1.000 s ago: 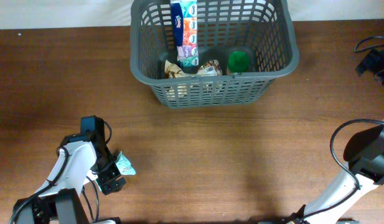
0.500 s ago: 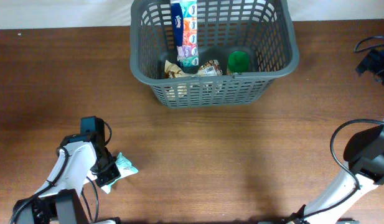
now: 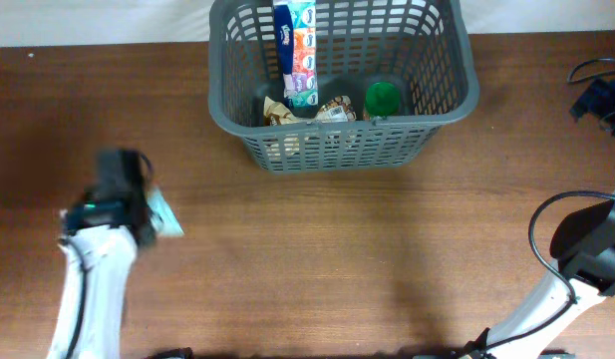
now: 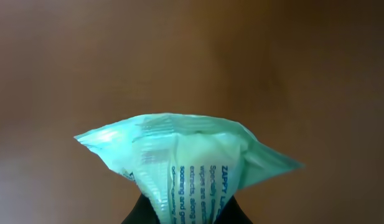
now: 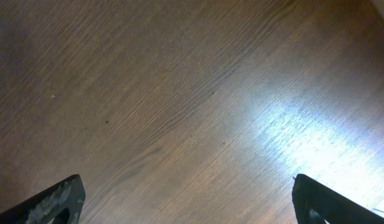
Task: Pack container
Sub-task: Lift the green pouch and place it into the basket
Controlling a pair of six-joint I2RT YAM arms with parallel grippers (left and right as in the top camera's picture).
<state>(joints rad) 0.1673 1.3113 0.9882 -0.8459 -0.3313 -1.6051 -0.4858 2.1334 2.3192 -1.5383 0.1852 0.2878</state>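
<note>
Overhead: left arm [image 3: 88, 259] smeared by motion blur. The left gripper [image 3: 138, 209] cannot be resolved, and it half covers the pale green packet [image 3: 167, 215].
Left wrist: packet's lower end cut off by the bottom edge; fingers [image 4: 137, 216] show only as dark slivers there. Table [image 4: 304, 62] out of focus (packet print only partly legible).
Right wrist: right gripper [image 5: 188, 199] fingertips clipped at the lower corners.
Overhead: container [image 3: 337, 150] far rim cut off by the top edge.

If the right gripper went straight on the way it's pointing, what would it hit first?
Probably the brown wooden table; the open right gripper shows nothing else ahead in its wrist view.
</note>
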